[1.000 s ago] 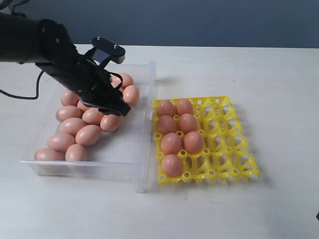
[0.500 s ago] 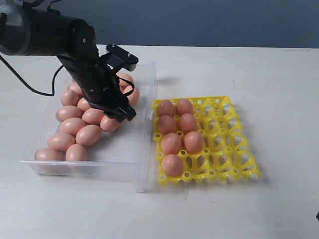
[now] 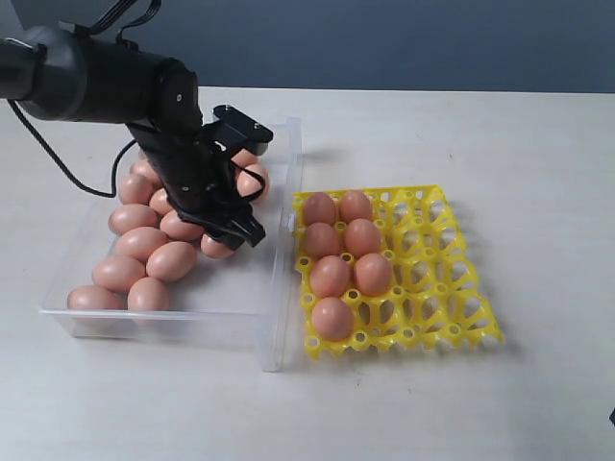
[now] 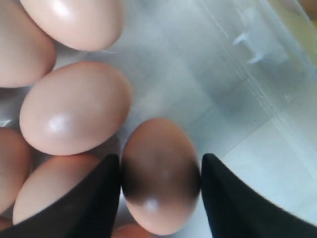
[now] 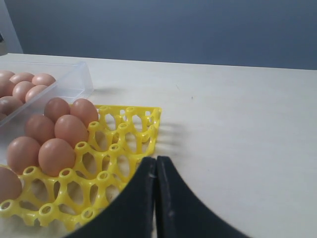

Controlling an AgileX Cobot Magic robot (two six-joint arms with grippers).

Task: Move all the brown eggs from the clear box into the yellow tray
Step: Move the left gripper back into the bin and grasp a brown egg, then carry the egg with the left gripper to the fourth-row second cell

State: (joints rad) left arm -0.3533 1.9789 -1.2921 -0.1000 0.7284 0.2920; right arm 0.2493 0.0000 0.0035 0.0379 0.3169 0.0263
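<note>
Several brown eggs [image 3: 171,259] lie heaped in the clear box [image 3: 274,317] on the left. Several more eggs [image 3: 330,276] fill the left cups of the yellow tray [image 3: 437,279], which sits just right of the box. My left gripper [image 3: 235,230] reaches down into the box at the pile's right edge. In the left wrist view this gripper [image 4: 159,161] is open and straddles one egg [image 4: 159,198] lying on the box floor. One finger touches the egg and a thin gap shows at the other. My right gripper [image 5: 156,163] is shut and empty, hovering by the tray [image 5: 124,148].
The box's right wall [image 3: 288,192] stands between the pile and the tray. The tray's right-hand cups [image 3: 452,307] hold nothing. Pale tabletop [image 3: 519,154] surrounds both. A black cable [image 3: 58,163] trails from the left arm.
The left arm has swung in over the box and its gripper has shifted slightly right and down, settling around the egg at the pile's right edge. That egg has shifted slightly right and down; the tray has not moved.
</note>
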